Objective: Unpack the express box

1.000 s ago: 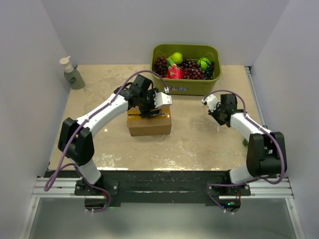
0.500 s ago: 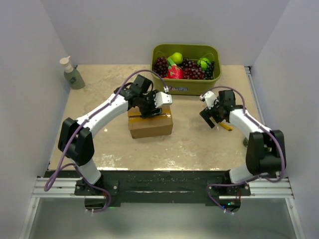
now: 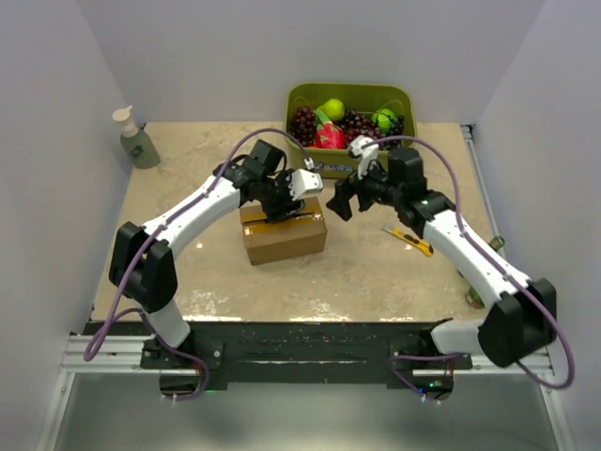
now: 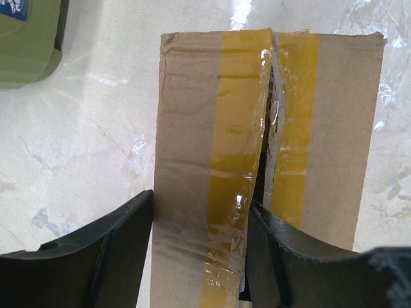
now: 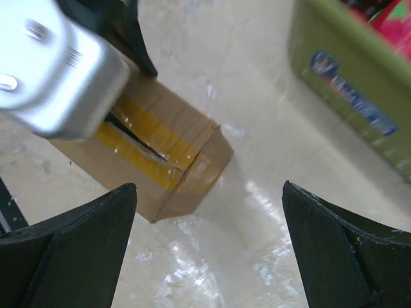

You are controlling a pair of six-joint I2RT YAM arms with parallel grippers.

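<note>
Over the express box [image 3: 284, 235], left pincer [image 3: 282, 209] straddles one slit flap; right pincer [image 3: 344, 199] gapes.

A robot test room is shown: plain white walls [image 3: 56, 113] around a table [image 3: 376, 272], metal rail [image 3: 310, 352] at bottom.

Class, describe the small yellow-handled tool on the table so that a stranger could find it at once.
Start at the green fruit bin against the back wall. Come forward and right to bare tabletop beside the right arm: the utility knife lies flat there. It is the only slim yellow-and-black thing, apart from the cardboard box.
</note>
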